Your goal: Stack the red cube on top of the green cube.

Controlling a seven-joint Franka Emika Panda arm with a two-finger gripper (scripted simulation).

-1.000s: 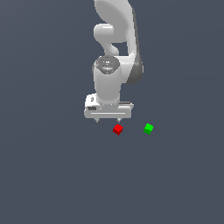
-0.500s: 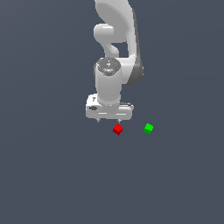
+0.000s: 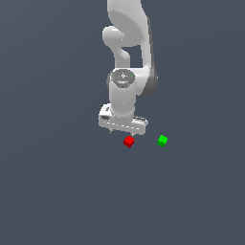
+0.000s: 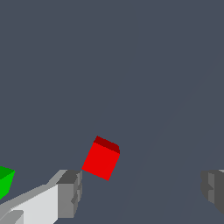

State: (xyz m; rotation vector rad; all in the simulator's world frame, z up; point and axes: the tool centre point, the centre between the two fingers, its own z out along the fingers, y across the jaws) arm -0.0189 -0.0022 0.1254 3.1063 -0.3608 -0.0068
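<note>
Arm (image 3: 128,57): smooth white shell, plastic-like, soft sheen, faint highlights on curved housings; grey metallic-looking cap on joint. Claw (image 4: 142,192): white smooth body, fingertips (image 4: 70,192) in matt grey, ribbed pad faces. Red cube (image 4: 101,158): flat, uniform colour, smooth matt faces, no texture or gloss, darker shaded side face. Green cube (image 3: 162,140): same plain smooth matt finish. Bench (image 3: 57,182): even dark slate-grey, matt, featureless, no grain or reflection.

The red cube (image 3: 128,141) (image 4: 101,158) is lying flat on the grey surface. The green cube (image 3: 162,140) (image 4: 6,180) is sitting near it at 3 o'clock, not touching.
</note>
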